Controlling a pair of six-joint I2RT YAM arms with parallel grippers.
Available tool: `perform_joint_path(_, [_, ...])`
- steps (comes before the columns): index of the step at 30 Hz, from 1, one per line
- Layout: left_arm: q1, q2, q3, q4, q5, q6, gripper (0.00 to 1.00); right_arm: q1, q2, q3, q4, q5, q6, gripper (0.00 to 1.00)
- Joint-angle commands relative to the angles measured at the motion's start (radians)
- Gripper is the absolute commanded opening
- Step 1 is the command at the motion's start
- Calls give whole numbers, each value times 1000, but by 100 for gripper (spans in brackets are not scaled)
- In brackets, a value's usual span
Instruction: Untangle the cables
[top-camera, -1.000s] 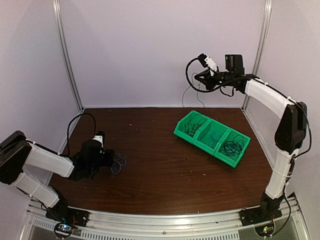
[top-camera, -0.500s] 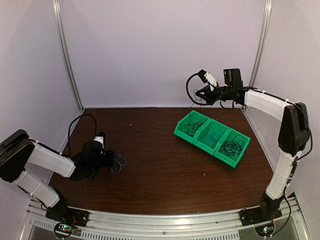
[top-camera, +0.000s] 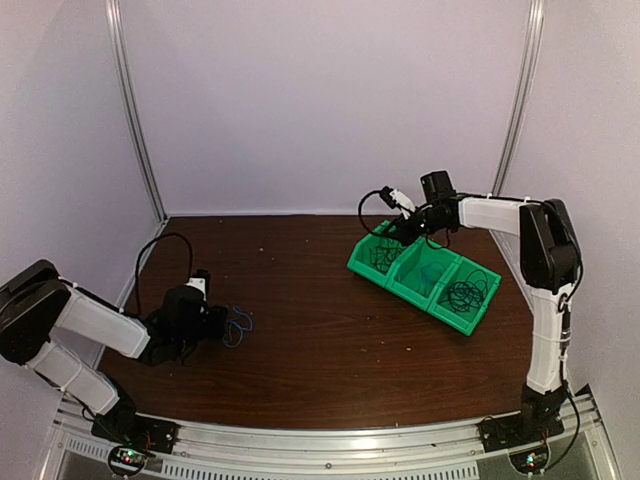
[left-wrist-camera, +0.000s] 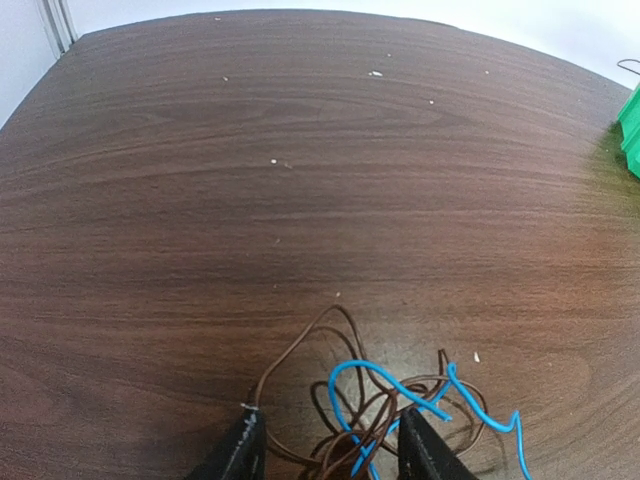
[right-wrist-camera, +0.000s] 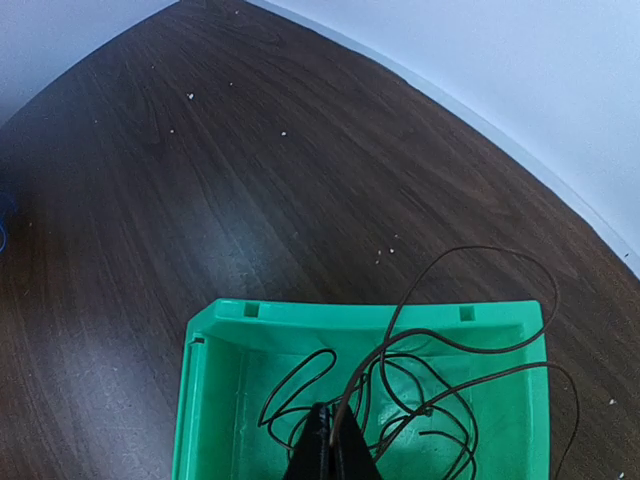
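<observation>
Wood table (top-camera: 320, 350), left claw (left-wrist-camera: 327, 418) half-open astride edge-cropped tangle (left-wrist-camera: 378, 372), right claw (right-wrist-camera: 330, 430) pinching dark cable (right-wrist-camera: 490, 248)

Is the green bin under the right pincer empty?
No, dark cables lie looped inside the green bin directly below the right pincer.

The left fingers (left-wrist-camera: 238, 452) sit low and seemingly parted; the right fingers (right-wrist-camera: 318, 450) reach forward, closed.
</observation>
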Motion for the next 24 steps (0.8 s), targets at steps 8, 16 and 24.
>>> perform_joint_path(8, [7,27,-9,81,6,-17,46,79,-97,-55,-52,-7,-31,0])
perform_joint_path(16, [7,38,-11,95,9,-17,46,80,-292,-108,33,26,14,0])
perform_joint_path(24, [7,54,-7,107,20,-20,46,76,-320,-158,45,25,35,0])
